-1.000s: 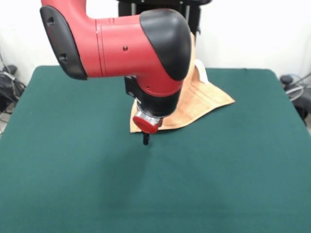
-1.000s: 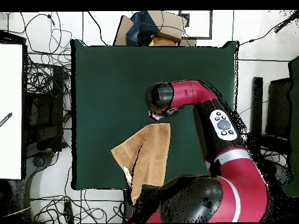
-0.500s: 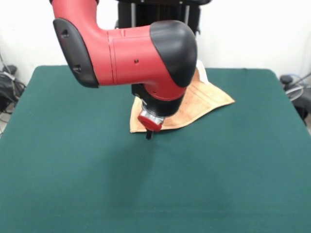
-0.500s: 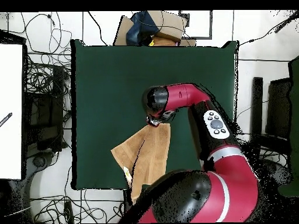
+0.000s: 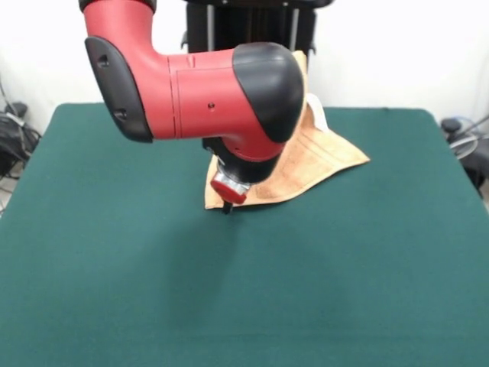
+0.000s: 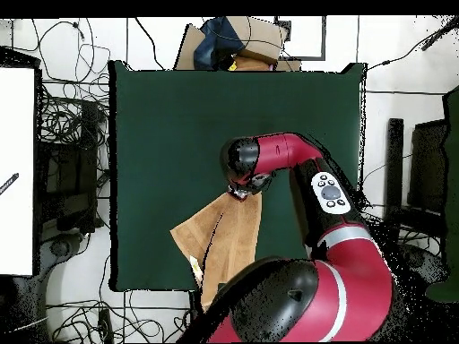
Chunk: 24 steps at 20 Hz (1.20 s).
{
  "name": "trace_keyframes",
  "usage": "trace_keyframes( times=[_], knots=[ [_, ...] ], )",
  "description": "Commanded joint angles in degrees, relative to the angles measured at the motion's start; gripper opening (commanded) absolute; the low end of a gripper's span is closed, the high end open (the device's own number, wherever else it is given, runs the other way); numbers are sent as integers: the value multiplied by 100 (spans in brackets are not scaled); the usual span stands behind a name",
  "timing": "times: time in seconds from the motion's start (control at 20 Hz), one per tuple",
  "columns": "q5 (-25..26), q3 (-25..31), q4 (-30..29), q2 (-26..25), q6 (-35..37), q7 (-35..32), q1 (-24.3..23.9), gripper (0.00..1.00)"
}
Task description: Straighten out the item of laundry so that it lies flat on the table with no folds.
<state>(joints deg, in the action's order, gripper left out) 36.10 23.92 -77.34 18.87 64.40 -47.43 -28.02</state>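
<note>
The item of laundry (image 5: 317,157) is a light orange-brown towel, folded over itself at the table's far side. In the overhead view the towel (image 6: 224,237) lies as a slanted, doubled shape whose lower end runs off the table's edge under the arm. A white tag (image 5: 316,115) shows at its far end. My gripper (image 5: 226,208) points down at the towel's near left corner, right at the cloth's edge; from overhead the gripper (image 6: 240,195) sits over the towel's top corner. The red arm hides the towel's middle. The dark green table (image 5: 114,267) spreads wide around it.
A cardboard box with a dark bag (image 6: 235,40) lies beyond the table's top edge in the overhead view. Cables (image 6: 72,134) and a white panel (image 6: 16,170) are off the left side. Green cloth (image 6: 179,125) stretches above and left of the towel.
The gripper has moved a little beside the towel's near corner and sits about as low as before. The towel's shape has not changed.
</note>
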Motion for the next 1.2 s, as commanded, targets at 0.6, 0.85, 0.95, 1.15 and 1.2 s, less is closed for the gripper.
trace_keyframes(
  times=[0.6,0.85,0.95,1.15,1.2],
  knots=[
    [415,-53,-204,-55,-18,423,-75,100],
    [424,-31,-178,-146,-180,364,-115,100],
    [420,-12,-150,-217,-293,300,-123,100],
    [415,32,-134,-330,-516,220,-161,100],
    [419,39,-123,-346,-543,217,-166,100]
  ],
)
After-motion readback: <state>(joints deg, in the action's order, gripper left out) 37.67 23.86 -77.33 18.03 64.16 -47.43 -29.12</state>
